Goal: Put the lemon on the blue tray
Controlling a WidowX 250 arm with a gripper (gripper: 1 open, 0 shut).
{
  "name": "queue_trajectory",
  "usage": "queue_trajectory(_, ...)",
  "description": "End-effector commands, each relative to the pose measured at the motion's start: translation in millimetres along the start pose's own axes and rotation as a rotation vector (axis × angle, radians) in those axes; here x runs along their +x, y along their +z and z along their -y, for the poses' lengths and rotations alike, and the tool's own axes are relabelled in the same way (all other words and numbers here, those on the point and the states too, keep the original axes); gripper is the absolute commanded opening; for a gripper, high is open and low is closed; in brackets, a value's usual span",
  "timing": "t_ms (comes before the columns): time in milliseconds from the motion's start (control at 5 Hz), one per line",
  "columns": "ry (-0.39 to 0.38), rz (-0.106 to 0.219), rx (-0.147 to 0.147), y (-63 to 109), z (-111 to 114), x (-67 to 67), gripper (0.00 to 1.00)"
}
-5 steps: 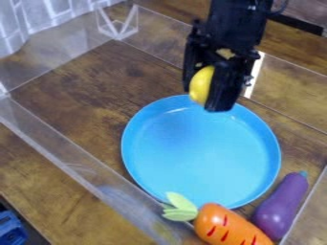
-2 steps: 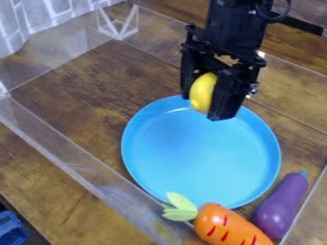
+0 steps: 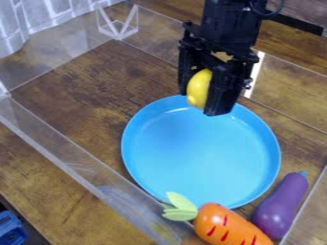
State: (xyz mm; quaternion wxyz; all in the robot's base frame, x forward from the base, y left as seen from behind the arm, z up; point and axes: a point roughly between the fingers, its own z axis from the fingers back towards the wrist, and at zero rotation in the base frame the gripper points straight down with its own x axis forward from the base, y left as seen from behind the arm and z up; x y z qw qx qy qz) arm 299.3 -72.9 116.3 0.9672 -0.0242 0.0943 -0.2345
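The lemon, small and bright yellow, hangs between the black fingers of my gripper, which is shut on it. It sits in the air over the far rim of the blue tray, a large round sky-blue plate on the wooden table. The gripper points almost straight down. Part of the lemon is hidden behind the front finger.
An orange carrot with green leaves and a purple eggplant lie at the tray's near right side. A clear plastic wall runs along the left and front of the table. A clear container stands at the back left.
The gripper with the lemon has barely shifted; it stays above the tray's far edge with the same grip.
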Motion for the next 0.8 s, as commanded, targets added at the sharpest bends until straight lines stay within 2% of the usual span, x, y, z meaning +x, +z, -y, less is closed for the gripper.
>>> queue_trajectory(0, -0.058, 0.040, 0.026, 11.6, 7, 3.3, 0.00)
queue_trajectory(400, -0.127, 0.034, 0.033, -5.5, -6, -12.5, 0.00)
queue_trajectory(600, -0.144, 0.028, 0.034, -20.2, -10, -19.7, 0.00)
